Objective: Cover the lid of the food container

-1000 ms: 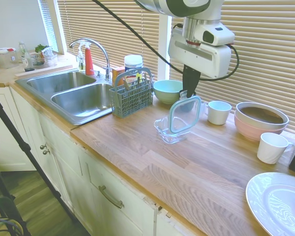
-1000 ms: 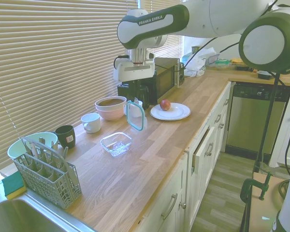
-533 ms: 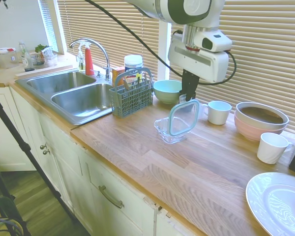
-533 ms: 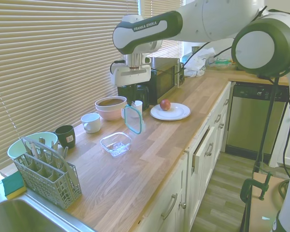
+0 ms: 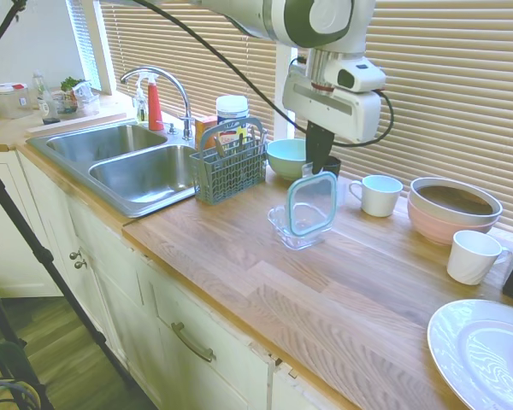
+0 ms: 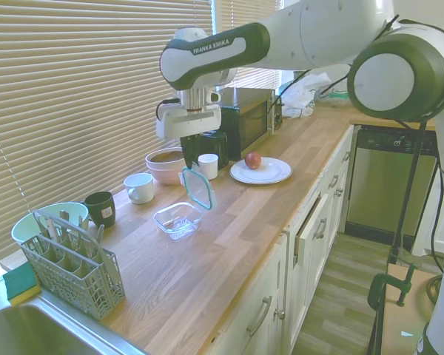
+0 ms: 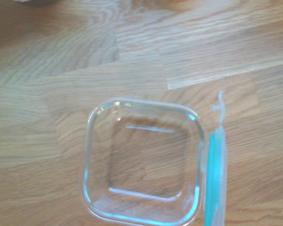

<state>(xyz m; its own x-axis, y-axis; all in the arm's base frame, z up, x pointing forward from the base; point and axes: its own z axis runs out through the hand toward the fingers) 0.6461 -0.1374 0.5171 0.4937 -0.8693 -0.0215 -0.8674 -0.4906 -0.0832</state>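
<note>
The tool (image 5: 317, 163) hangs from the white arm above the wooden counter (image 5: 342, 290), its 2 fingers clamped on the top edge of the lid (image 5: 312, 204). The lid hangs upright, edge down, its teal rim facing out, just beside the food container (image 5: 296, 227). In the wrist view the lid (image 7: 215, 174) shows as a thin teal strip just beside one wall of the container (image 7: 144, 162), which is empty and open.

The container sits on the counter about midway along its length, between the front edge and the window side. Behind it, toward the blinds, stand a mint green bowl (image 5: 291, 157) and a white cup (image 5: 379, 194). The grey cutlery basket (image 5: 229, 164) stands at the sink end, and the pink bowl (image 5: 453, 208) lies further toward the opposite end.
</note>
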